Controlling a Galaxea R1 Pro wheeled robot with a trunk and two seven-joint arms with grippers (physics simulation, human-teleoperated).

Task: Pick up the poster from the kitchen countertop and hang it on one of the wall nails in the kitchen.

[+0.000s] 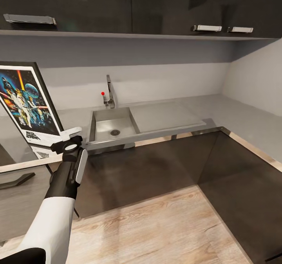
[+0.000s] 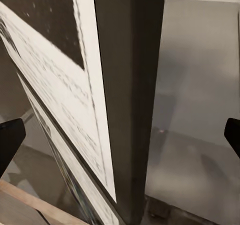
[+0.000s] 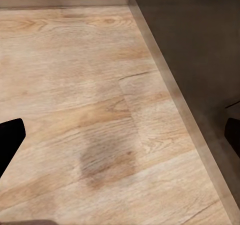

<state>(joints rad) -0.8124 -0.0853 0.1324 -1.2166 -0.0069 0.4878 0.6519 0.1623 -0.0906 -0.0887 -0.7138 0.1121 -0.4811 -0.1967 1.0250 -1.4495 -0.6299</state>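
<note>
Poster [image 1: 27, 101]: stands upright on the tabletop [image 1: 164, 115] at the left of the head view, leaning back toward the pale wall [image 1: 164, 80]; black frame, white border, blue space scene, black logo low on the print.
Poster, close up [image 2: 127, 100]: in the left wrist view its dark frame edge runs between the two fingertips, with the white border beside it.
Left tool [image 1: 62, 137]: reaches to the poster's lower right corner; its jaws stand wide, one dark fingertip [image 2: 10, 140] at each side of the frame edge, neither visibly touching it.
Right tool [image 3: 120, 135]: points down at the wooden floor [image 3: 75, 85] beside a dark cabinet front [image 3: 200, 45]; the fingertips sit at opposite edges of the right wrist view, spread wide, with nothing between them.
Tabletop: grey, L-shaped, with a shiny metal front edge, above dark cabinets [image 1: 156, 166].
Sink [image 1: 113, 125]: set into the tabletop just right of the poster; the basin holds nothing but its round drain [image 1: 114, 132].
Draining area [image 1: 164, 117]: flat and bare, right of the basin.
Tap [image 1: 109, 92]: stands behind the basin against the wall, with a small red knob [image 1: 103, 93] on its left.
Upper cabinets [image 1: 137, 6]: dark, doors closed, metal handles [image 1: 29, 19] along the lower edge; contents hidden.
Floor: light wood boards in front of the cabinets.
</note>
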